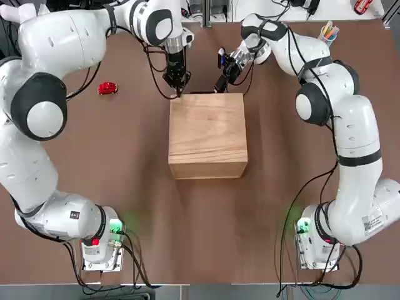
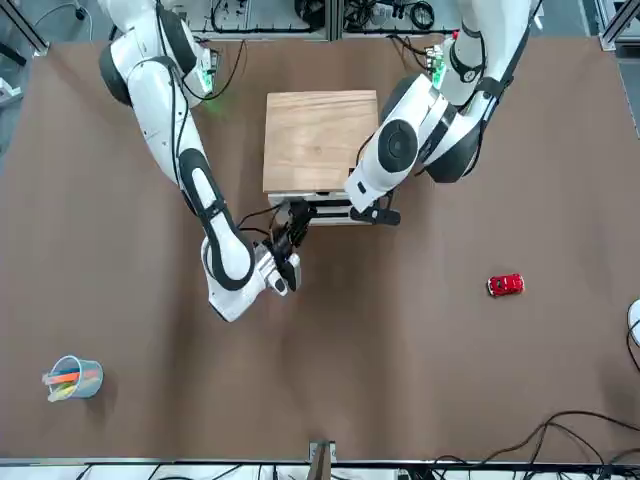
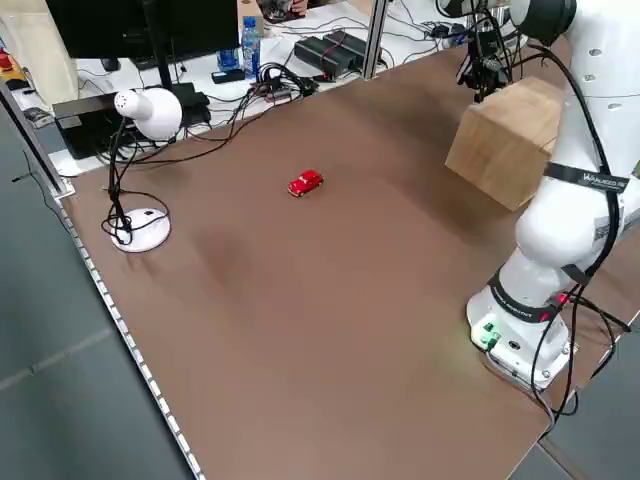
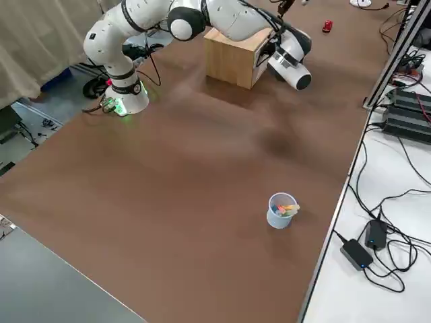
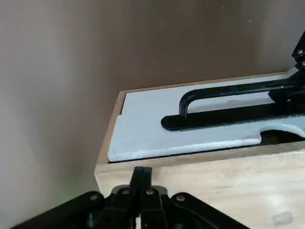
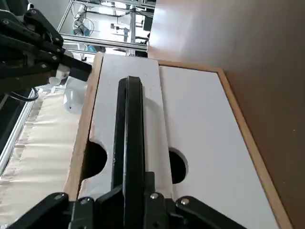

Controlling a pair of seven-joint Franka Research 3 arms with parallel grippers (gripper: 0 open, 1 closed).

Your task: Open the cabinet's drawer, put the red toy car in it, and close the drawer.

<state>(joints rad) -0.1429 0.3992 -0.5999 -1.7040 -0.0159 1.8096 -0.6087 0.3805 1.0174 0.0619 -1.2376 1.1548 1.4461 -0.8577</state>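
The cabinet (image 1: 207,134) is a light wooden box in the middle of the table. Its drawer (image 6: 119,95) has a white front and a black handle (image 6: 129,119), and it sits flush in the cabinet's far face. My right gripper (image 6: 133,177) is shut on that handle, as the front view also shows (image 2: 293,222). My left gripper (image 1: 179,89) is shut with nothing in it, its tips resting on the cabinet's top far edge (image 5: 141,174). The red toy car (image 1: 107,88) stands alone on the table to the cabinet's left.
A blue cup of pens (image 1: 328,31) stands at the far right corner of the table. A white lamp (image 3: 140,160) sits at the far left edge. Cables hang around both wrists.
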